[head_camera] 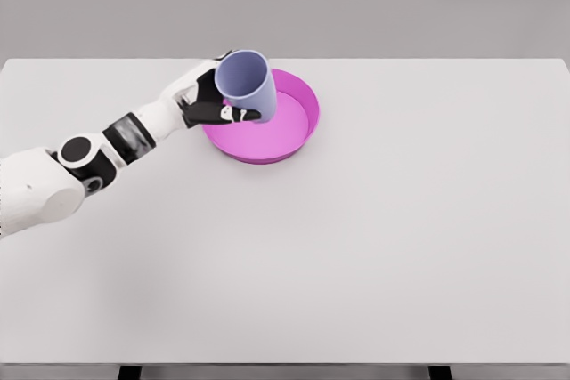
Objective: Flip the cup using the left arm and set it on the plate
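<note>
left hand (212,100) gripping lavender cup (247,86), over pink plate (289,135)

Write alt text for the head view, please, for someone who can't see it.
A white robot's left hand holds a lavender cup, tilted with its opening toward the camera, over the left rim of a magenta plate on a white table.

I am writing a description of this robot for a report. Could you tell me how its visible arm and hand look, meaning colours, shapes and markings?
Only the left arm shows. Its shells are smooth, rounded and white, with black bands at the joints and a round black ring at the elbow. The forearm has a shiny grey segment. The left hand is white with black fingers and white patches at the knuckles. No cables or lettering are visible.
</note>
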Motion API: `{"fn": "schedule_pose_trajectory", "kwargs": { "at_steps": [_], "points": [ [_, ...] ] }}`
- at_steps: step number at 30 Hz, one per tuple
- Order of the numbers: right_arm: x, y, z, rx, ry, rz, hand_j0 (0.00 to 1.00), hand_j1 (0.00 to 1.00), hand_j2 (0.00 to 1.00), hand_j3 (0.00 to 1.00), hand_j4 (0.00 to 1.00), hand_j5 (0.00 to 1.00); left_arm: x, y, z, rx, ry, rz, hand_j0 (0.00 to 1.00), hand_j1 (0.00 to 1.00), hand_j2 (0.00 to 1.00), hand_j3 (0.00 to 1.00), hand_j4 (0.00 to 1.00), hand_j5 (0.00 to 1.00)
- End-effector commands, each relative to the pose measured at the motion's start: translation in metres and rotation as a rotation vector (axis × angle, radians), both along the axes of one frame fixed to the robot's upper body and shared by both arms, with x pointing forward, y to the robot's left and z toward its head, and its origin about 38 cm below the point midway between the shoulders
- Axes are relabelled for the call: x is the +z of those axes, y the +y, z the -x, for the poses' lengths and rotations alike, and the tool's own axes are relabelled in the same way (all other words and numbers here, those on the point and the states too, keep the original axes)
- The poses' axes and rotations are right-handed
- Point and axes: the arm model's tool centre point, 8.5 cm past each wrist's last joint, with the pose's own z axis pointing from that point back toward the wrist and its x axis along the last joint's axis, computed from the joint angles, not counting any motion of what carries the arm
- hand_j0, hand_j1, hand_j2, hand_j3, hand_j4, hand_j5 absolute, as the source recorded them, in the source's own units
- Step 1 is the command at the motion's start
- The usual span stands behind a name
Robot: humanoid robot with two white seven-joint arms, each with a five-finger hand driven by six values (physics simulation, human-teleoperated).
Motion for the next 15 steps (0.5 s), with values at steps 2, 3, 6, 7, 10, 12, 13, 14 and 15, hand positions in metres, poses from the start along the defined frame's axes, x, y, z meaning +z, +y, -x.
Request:
{"fn": "schedule_pose_trajectory", "kwargs": {
  "at_steps": [2,3,6,7,10,12,13,14,15],
  "points": [
    [0.000,0.000,0.000,0.000,0.000,0.000,1.00,1.00,1.00,1.00,1.00,1.00,-0.010,-0.001,-0.005,0.020,0.018,-0.017,0.41,0.41,0.41,0.41,0.41,0.41],
    [0.000,0.000,0.000,0.000,0.000,0.000,1.00,1.00,1.00,1.00,1.00,1.00,-0.011,0.001,-0.006,0.025,0.018,-0.018,0.41,0.41,0.41,0.41,0.41,0.41],
    [0.000,0.000,0.000,0.000,0.000,0.000,1.00,1.00,1.00,1.00,1.00,1.00,-0.013,0.008,-0.013,0.056,0.010,-0.038,0.41,0.41,0.41,0.41,0.41,0.41],
    [0.000,0.000,0.000,0.000,0.000,0.000,1.00,1.00,1.00,1.00,1.00,1.00,-0.015,0.002,-0.017,0.067,0.009,-0.039,0.41,0.41,0.41,0.41,0.41,0.41],
    [0.000,0.000,0.000,-0.001,0.000,0.000,1.00,1.00,1.00,1.00,1.00,1.00,-0.016,0.003,-0.019,0.076,0.007,-0.044,0.41,0.41,0.41,0.41,0.41,0.41],
    [0.000,0.000,0.000,0.000,0.000,0.000,1.00,1.00,1.00,1.00,1.00,1.00,-0.016,0.002,-0.019,0.076,0.006,-0.043,0.41,0.41,0.41,0.41,0.41,0.41],
    [0.000,0.000,0.000,-0.001,0.000,0.000,1.00,1.00,1.00,1.00,1.00,1.00,-0.016,0.001,-0.019,0.074,0.006,-0.041,0.41,0.41,0.41,0.41,0.41,0.41],
    [0.000,0.000,0.000,-0.001,0.000,0.000,1.00,1.00,1.00,1.00,1.00,1.00,-0.017,-0.002,-0.019,0.071,0.008,-0.039,0.41,0.41,0.41,0.41,0.41,0.41],
    [0.000,0.000,0.000,0.000,0.000,0.000,1.00,1.00,1.00,1.00,1.00,1.00,-0.017,-0.001,-0.020,0.075,0.006,-0.043,0.41,0.41,0.41,0.41,0.41,0.41]
  ]
}}
